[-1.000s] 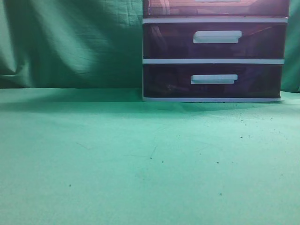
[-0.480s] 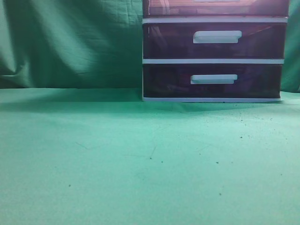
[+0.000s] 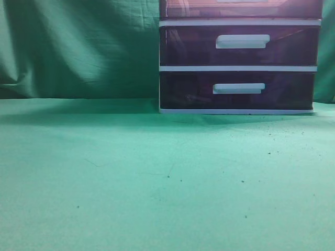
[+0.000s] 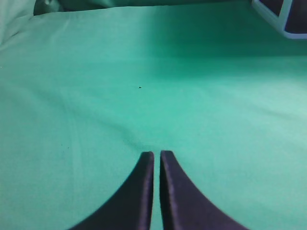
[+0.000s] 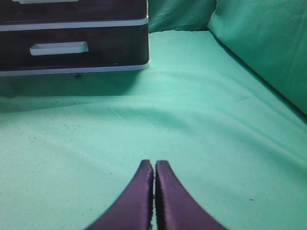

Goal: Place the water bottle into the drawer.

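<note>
A dark drawer unit with white frames and white handles [image 3: 238,57] stands at the back right of the green table; its visible drawers are closed. It also shows in the right wrist view [image 5: 72,38], and its corner shows in the left wrist view [image 4: 285,17]. The water bottle is out of view in every frame. My left gripper [image 4: 157,154] is shut and empty over bare green cloth. My right gripper [image 5: 154,163] is shut and empty over the cloth, well in front of the drawer unit. Neither gripper shows in the exterior view.
Green cloth [image 3: 131,172] covers the table and hangs as a backdrop [image 3: 78,47] behind it. A raised fold of cloth [image 5: 268,43] lies to the right in the right wrist view.
</note>
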`<state>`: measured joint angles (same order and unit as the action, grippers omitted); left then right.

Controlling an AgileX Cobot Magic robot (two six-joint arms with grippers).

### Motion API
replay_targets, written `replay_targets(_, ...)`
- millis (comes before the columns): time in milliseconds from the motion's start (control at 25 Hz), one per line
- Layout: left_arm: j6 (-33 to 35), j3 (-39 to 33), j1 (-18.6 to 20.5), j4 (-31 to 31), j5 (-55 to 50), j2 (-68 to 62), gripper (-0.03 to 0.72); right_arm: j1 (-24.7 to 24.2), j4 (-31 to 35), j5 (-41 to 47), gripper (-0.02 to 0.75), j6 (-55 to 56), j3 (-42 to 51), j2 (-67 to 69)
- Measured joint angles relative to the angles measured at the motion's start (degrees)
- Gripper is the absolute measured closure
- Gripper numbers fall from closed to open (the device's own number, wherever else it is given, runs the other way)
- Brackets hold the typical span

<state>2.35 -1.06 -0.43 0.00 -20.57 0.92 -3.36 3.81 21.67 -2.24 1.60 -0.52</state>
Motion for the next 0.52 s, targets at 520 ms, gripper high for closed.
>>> replay_targets(520, 0.1, 0.0, 0.0, 0.0, 0.0, 0.0, 0.688, 0.0, 0.0, 0.0, 0.738, 0.1, 0.0, 0.0)
